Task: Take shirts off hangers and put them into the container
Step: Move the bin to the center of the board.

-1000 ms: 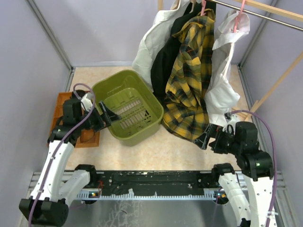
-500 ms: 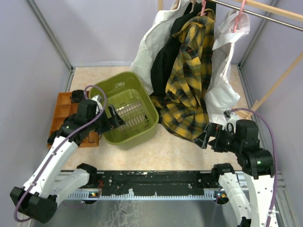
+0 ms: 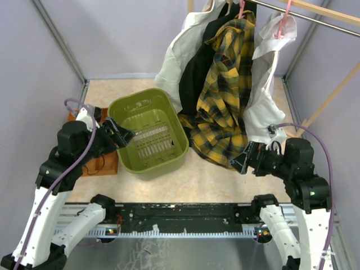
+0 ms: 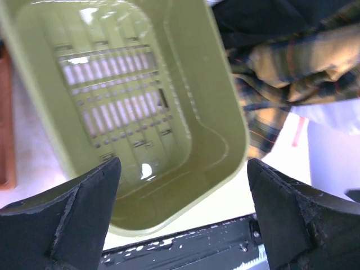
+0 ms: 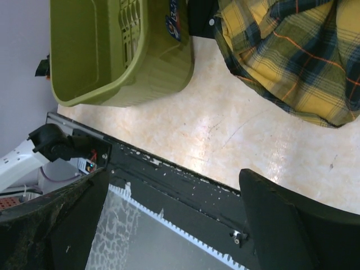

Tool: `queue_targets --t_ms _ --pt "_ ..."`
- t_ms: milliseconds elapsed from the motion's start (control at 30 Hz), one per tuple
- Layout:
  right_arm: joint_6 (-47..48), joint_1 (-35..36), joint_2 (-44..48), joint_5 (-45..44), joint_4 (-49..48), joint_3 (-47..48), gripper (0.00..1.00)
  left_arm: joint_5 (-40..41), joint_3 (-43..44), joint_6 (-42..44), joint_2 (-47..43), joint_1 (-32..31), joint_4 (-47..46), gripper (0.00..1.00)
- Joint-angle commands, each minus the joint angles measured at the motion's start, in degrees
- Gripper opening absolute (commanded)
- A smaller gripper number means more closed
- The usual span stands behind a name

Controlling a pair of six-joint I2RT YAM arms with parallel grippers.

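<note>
Just ahead of the left gripper (image 3: 121, 135), spread wide and holding nothing: the container (image 3: 135, 97), open side up on the surface (image 3: 214, 174), its near end framed between the fingers in the wrist view. Beyond the tub, up and ahead of the right gripper (image 3: 242, 163), likewise spread and empty: 4 shirts (image 3: 222, 67) on hangers (image 3: 242, 8) from the rail (image 3: 306, 16). Cream shirt (image 3: 174, 62), black shirt (image 3: 194, 81), plaid shirt (image 3: 225, 95), white shirt (image 3: 263, 109); plaid hem pooled on the surface just ahead of the right gripper and at or against the tub's right side.

Probably soft, light and limp; apt to slump and drag, sleeves to catch on hanger arms. Best taken at a bunched fold near collar or shoulder and lifted off the hanger, not tugged by the hem.

Against 1 second ago: tub turned squarer to the arms; left gripper drawn back from the rim, arm now over the orange tray (image 3: 106, 164); right gripper barely shifted; shirts unchanged.
</note>
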State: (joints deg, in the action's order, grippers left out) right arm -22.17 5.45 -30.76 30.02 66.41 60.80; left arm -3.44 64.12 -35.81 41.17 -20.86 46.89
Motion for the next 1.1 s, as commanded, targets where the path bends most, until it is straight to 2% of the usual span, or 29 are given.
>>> queue_targets --t_ms 0,100,267,333,467,633,733,867,1067 --pt "0.9 -0.2 -0.4 1.1 -2.4 2.5 0.99 13.0 1.2 -4.2 -1.3 -0.1 13.8 0.99" --pt "0.9 -0.2 -0.2 0.2 -1.6 1.9 0.99 15.3 -3.0 -5.4 -3.9 -0.1 16.5 0.99" --pt "1.0 -0.1 -0.6 -0.6 -2.1 0.0 0.99 7.2 -10.5 -4.4 -3.4 -0.1 11.7 0.99" --pt "1.6 -0.2 -1.4 1.9 -1.7 -0.1 0.99 7.8 -11.7 -3.0 -1.4 -0.1 11.1 0.99" --pt "4.6 -0.2 -2.3 6.1 0.5 -0.2 0.99 10.2 -11.6 -0.5 3.3 -0.1 10.5 0.99" --pt "6.8 -0.2 -1.0 15.6 0.6 -1.0 0.99 14.3 -10.9 4.6 7.0 -0.1 8.6 0.97" --pt "6.3 -0.2 0.0 19.9 0.3 -1.1 0.99 19.0 -9.2 5.9 10.0 0.1 10.4 0.95" --pt "7.8 0.3 0.8 19.7 3.3 -1.0 0.99 28.2 -4.8 4.2 13.2 0.1 15.7 0.97" --pt "6.6 0.5 -3.4 17.6 2.6 -1.9 0.99 22.3 -5.8 7.7 13.3 2.9 10.7 0.99"
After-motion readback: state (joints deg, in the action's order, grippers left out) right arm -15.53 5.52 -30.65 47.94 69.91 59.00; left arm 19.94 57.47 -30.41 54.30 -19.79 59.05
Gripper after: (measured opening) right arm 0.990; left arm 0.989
